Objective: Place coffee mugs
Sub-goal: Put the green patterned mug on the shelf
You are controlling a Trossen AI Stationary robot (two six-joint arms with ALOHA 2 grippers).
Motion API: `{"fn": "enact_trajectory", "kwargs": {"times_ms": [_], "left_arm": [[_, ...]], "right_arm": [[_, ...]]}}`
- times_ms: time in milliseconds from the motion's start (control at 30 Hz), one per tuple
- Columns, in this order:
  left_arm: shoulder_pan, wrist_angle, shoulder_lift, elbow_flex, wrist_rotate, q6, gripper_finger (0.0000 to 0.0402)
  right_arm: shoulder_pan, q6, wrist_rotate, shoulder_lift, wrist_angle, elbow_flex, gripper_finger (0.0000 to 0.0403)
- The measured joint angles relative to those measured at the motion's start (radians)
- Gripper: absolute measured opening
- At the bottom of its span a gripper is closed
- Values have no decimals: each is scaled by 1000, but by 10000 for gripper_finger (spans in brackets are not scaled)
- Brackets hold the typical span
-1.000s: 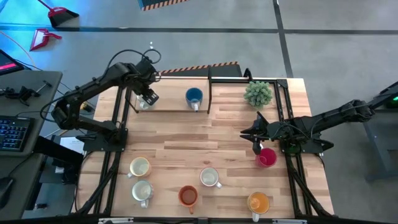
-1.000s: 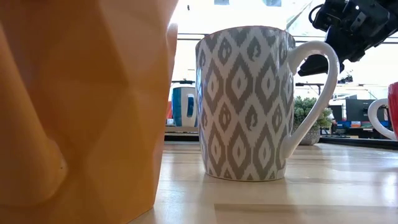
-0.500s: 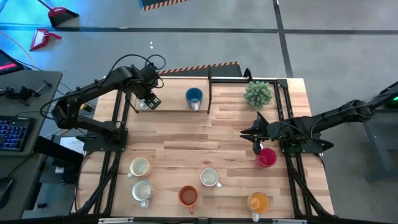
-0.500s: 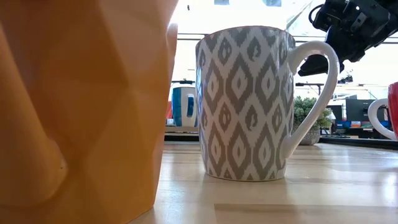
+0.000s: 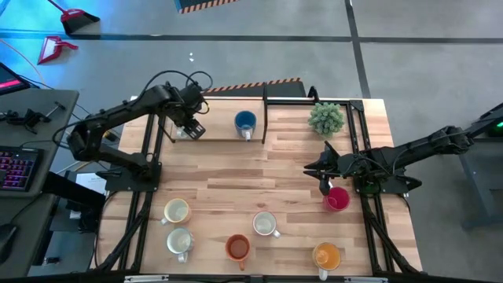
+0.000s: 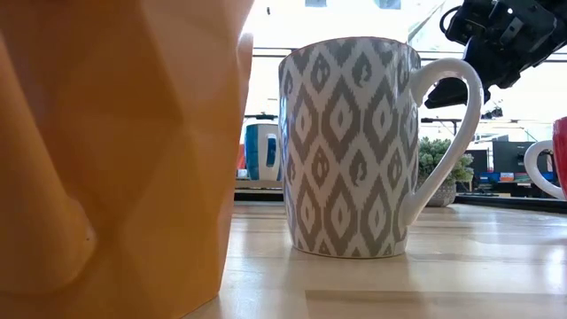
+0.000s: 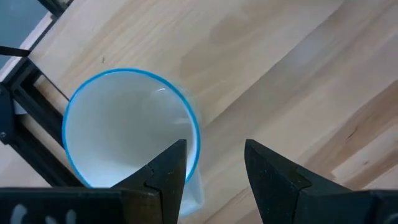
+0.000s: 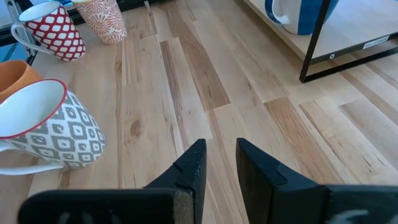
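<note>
L gripper (image 5: 191, 126) over the raised wooden shelf (image 5: 216, 134) at table's far edge, fingers spread and holding nothing; one finger (image 7: 163, 174) sits over the rim of a white ceramic mug w/ blue rim (image 7: 127, 134), other finger outside it. Round blue ceramic mug (image 5: 245, 123) on same shelf, to the R of that gripper, apart. R gripper (image 5: 324, 179) low over the wood table (image 5: 236, 177), fingers (image 8: 193, 171) part-closed w/ narrow gap, nothing between; red ceramic mug (image 5: 337, 198) just beside it, nearer the front edge. Small green potted plant (image 5: 326, 118) beyond it. Six mugs total nearer front; grey-patterned white mug (image 6: 350, 146) among them.
</note>
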Motion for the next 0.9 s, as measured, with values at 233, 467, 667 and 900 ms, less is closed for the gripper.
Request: {"fn": "enact_trajectory", "kwargs": {"times_ms": [233, 467, 667, 900], "left_arm": [[-14, 9, 36, 0, -61, 24, 152], [-9, 9, 75, 0, -65, 25, 152], [-9, 9, 99, 0, -65, 19, 147], [6, 8, 112, 0, -74, 9, 124]], "right_arm": [[0, 0, 0, 0, 0, 0, 67], [0, 0, -5, 0, 0, 0, 67], [0, 0, -7, 0, 0, 0, 67], [0, 0, -7, 0, 0, 0, 67]]}}
